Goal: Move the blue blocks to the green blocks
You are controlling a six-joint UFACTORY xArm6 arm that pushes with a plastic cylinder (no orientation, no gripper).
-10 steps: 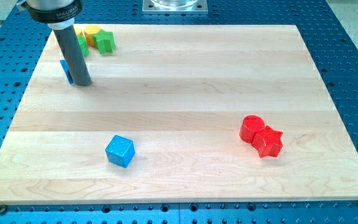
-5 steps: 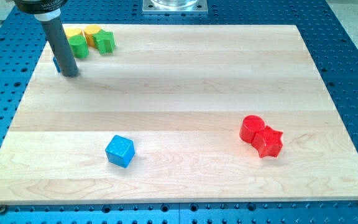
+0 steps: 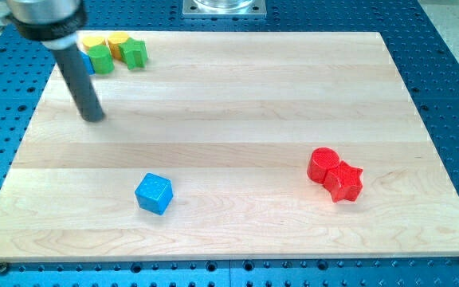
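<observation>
A blue cube [image 3: 153, 194] sits low on the wooden board [image 3: 237, 119], left of centre. A second blue block [image 3: 89, 64] shows only as a sliver behind the rod, against the left side of a green block [image 3: 100, 60] at the view's top left. A green star [image 3: 134, 53] lies just right of that. My tip [image 3: 94, 118] rests on the board below this cluster, apart from every block and well above the blue cube.
Two yellow blocks [image 3: 94, 41] [image 3: 118, 41] sit behind the green ones near the board's top edge. A red cylinder [image 3: 323, 165] and a red star [image 3: 344, 182] touch each other at the view's right.
The small blue block has moved up and slightly left to the green block's left side. My tip went up-left with it, then came back down toward the view's bottom.
</observation>
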